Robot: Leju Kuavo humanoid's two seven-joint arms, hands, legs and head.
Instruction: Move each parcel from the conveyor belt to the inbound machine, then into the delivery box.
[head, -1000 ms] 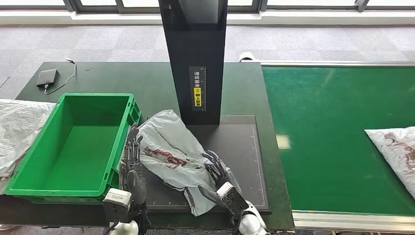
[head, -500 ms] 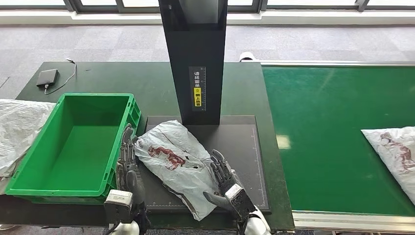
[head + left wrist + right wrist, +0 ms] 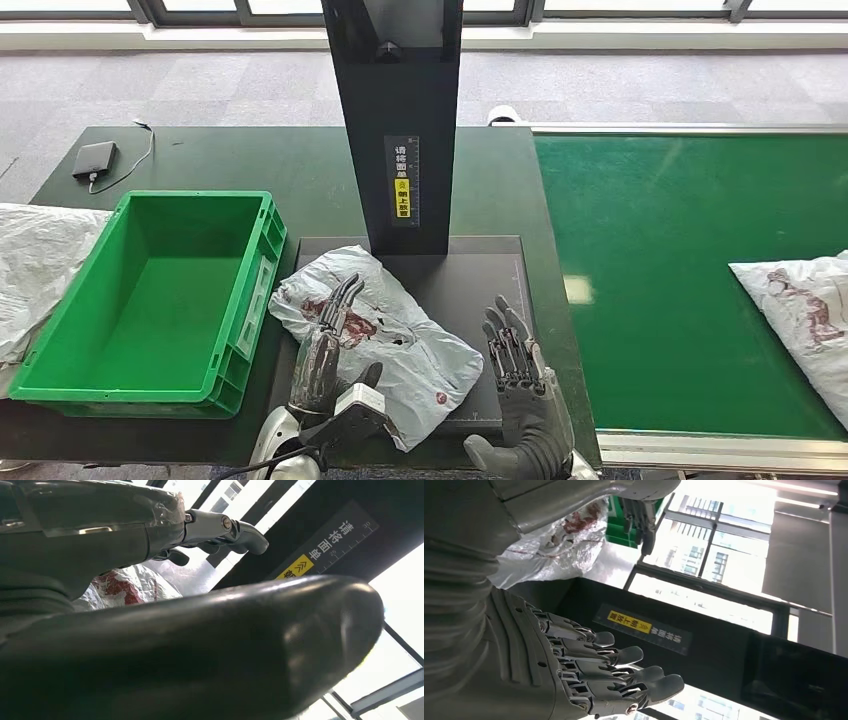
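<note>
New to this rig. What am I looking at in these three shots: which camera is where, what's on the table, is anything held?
It is a humanoid robot sorting parcels. The head view looks down from its body; the other two come from cameras at each wrist and are turned, so ignore their up and down.

On the dark table: a green delivery box, empty, and a black inbound machine with a flat dark plate at its foot. A white parcel with a red print lies on that plate. A second parcel waits on the green conveyor belt.

The left hand lies over the first parcel, fingers stretched; a grip can't be confirmed. The right hand is open beside it, holding nothing.
</note>
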